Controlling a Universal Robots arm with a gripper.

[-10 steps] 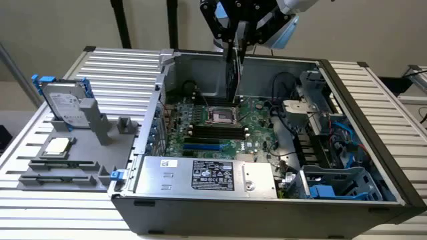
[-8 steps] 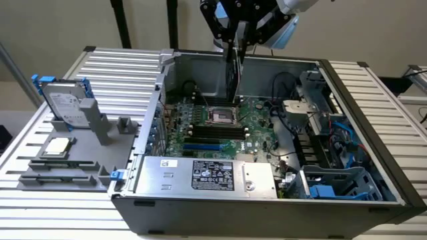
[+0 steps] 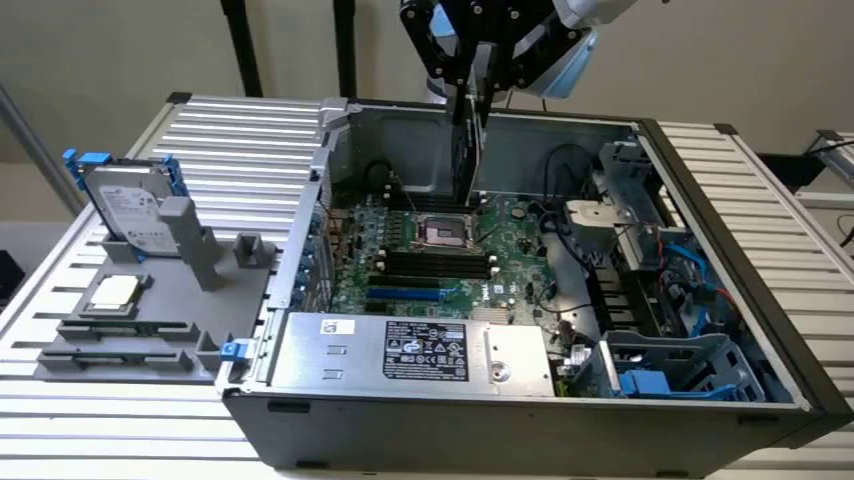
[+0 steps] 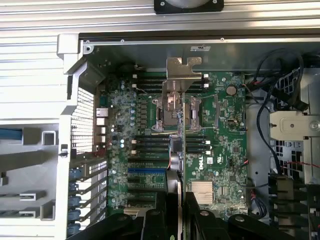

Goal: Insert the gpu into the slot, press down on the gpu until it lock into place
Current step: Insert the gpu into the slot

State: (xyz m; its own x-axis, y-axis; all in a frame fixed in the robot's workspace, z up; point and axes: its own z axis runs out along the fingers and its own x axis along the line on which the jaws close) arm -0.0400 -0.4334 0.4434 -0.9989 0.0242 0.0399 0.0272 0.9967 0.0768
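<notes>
— Question: where is the gpu point(image 3: 467, 150)?
— In the air, hanging edge-on under the hand point(image 3: 475, 80), above the motherboard point(image 3: 514, 262) inside the open computer case point(image 3: 534, 425). The wrist view looks along its thin edge to the silver end bracket point(image 4: 182, 75), the end farthest from the hand.
— And the hand itself?
— Closed on the gpu's upper end, gripping across the two flat faces. It has hold of nothing else.
— Is the gpu in the slot point(image 3: 407, 296)?
— No. The blue slot lies bare, apart from the gpu and nearer the power-supply box point(image 3: 414, 350). The gpu hangs closer to the processor socket point(image 3: 442, 232).
— How would you expect it to handle?
— Light and stiff, I judge, but fragile: it has a circuit board with small parts and a contact edge best left untouched. The shroud may be slippery. A grip across the flat faces seems sound, though a card held at one end could tilt.
— Around the case?
— A ribbed metal surface point(image 3: 240, 130), with a hard drive point(image 3: 127, 205) propped on a grey stand at the exterior view's left.
</notes>
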